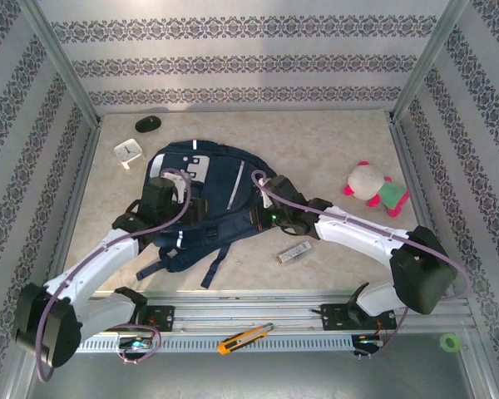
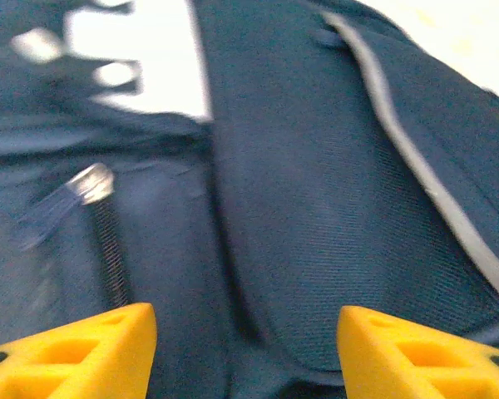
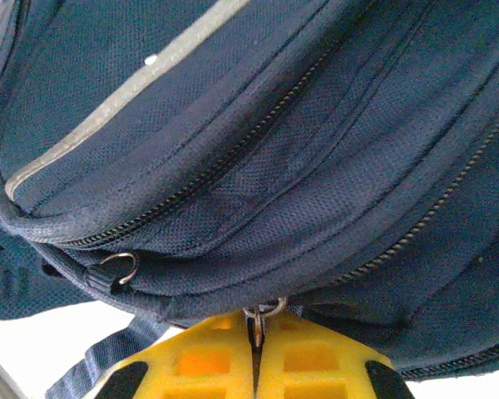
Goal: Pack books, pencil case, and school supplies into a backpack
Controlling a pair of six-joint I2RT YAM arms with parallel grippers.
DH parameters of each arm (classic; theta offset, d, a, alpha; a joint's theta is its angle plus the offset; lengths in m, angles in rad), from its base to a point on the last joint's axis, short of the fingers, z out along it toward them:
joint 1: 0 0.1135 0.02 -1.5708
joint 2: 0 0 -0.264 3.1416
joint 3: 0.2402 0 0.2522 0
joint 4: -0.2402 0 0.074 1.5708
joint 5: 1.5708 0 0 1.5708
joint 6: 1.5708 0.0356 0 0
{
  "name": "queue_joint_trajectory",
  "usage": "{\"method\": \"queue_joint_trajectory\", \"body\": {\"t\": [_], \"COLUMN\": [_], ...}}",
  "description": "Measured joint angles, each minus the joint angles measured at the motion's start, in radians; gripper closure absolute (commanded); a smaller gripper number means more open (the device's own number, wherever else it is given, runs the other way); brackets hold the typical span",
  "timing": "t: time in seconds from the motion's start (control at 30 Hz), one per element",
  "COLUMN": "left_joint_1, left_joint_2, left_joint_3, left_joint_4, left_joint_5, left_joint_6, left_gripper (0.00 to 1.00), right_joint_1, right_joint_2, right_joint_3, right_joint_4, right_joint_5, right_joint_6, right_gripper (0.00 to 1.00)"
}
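Backpack (image 1: 212,187) lies mid-desk (image 1: 333,150) between both arms. Right pincer (image 3: 256,349) is clamped on the zipper pull (image 3: 262,314) at its right edge, so it's nearer. Left pincer (image 2: 248,345) is partly open over the front, holding nothing.

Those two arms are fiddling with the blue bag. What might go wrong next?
The right tool pinches only the small metal zipper ring at its very tips; a tug could let it slip out. The left tool is open over the backpack, gripping nothing, so pulling the zipper might drag the whole bag instead of opening it. The sliding bag could also knock the silver bar nearby.
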Motion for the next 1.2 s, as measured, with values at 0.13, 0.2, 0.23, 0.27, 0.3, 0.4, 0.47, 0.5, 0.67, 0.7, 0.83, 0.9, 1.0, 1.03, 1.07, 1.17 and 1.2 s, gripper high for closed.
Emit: {"method": "queue_joint_trajectory", "body": {"t": [0.13,0.2,0.23,0.27,0.3,0.4,0.47,0.5,0.67,0.7,0.83,0.9,1.0,1.03,1.07,1.17,1.2], "left_joint_1": [0.018,0.035,0.042,0.045,0.049,0.058,0.071,0.079,0.109,0.109,0.108,0.108,0.107,0.106,0.102,0.063,0.035], "left_joint_2": [-0.05,-0.035,-0.022,-0.006,0.016,0.103,0.185,0.232,0.435,0.446,0.402,0.324,0.184,0.152,0.123,0.097,0.101], "left_joint_3": [-0.087,-0.134,-0.148,-0.156,-0.159,-0.15,-0.11,-0.077,0.109,0.126,0.119,0.07,-0.013,-0.026,-0.033,-0.031,-0.029], "left_joint_4": [-0.064,-0.071,-0.065,-0.052,-0.033,0.037,0.073,0.087,0.142,0.146,0.156,0.18,0.203,0.202,0.199,0.197,0.196], "left_joint_5": [-0.122,-0.152,-0.16,-0.166,-0.17,-0.188,-0.2,-0.205,-0.164,-0.149,-0.074,-0.018,0.111,0.154,0.208,0.321,0.345], "left_joint_6": [-0.202,-0.269,-0.291,-0.305,-0.315,-0.314,-0.292,-0.278,-0.182,-0.157,-0.005,0.133,0.386,0.462,0.548,0.756,0.818], "left_gripper": [0.44,0.44,0.44,0.44,0.44,0.4,0.37,0.35,0.23,0.2,0.17,0.18,0.17,0.17,0.17,0.16,0.16], "right_joint_1": [0.029,0.046,0.054,0.063,0.072,0.088,0.098,0.101,0.103,0.098,0.048,0.015,-0.022,-0.03,-0.038,-0.05,-0.053], "right_joint_2": [0.011,0.02,0.024,0.029,0.035,0.058,0.084,0.097,0.114,0.114,0.114,0.114,0.114,0.114,0.114,0.114,0.114], "right_joint_3": [-0.003,-0.003,-0.003,-0.003,-0.003,0.001,0.013,0.02,0.039,0.04,0.04,0.04,0.04,0.04,0.041,0.047,0.048], "right_joint_4": [0.001,0.001,0.001,0.001,0.001,0.0,-0.001,0.0,0.005,0.005,0.003,0.006,0.011,0.013,0.013,0.011,0.012], "right_joint_5": [-0.028,-0.048,-0.058,-0.068,-0.078,-0.097,-0.109,-0.114,-0.137,-0.151,-0.249,-0.305,-0.387,-0.405,-0.423,-0.452,-0.458], "right_joint_6": [0.028,0.04,0.045,0.051,0.054,0.055,0.054,0.052,0.052,0.053,0.068,0.08,0.109,0.117,0.128,0.15,0.155], "right_gripper": [1.0,1.0,1.0,1.0,1.0,1.0,1.0,1.0,1.0,1.0,1.0,1.0,1.0,1.0,1.0,1.0,1.0]}}
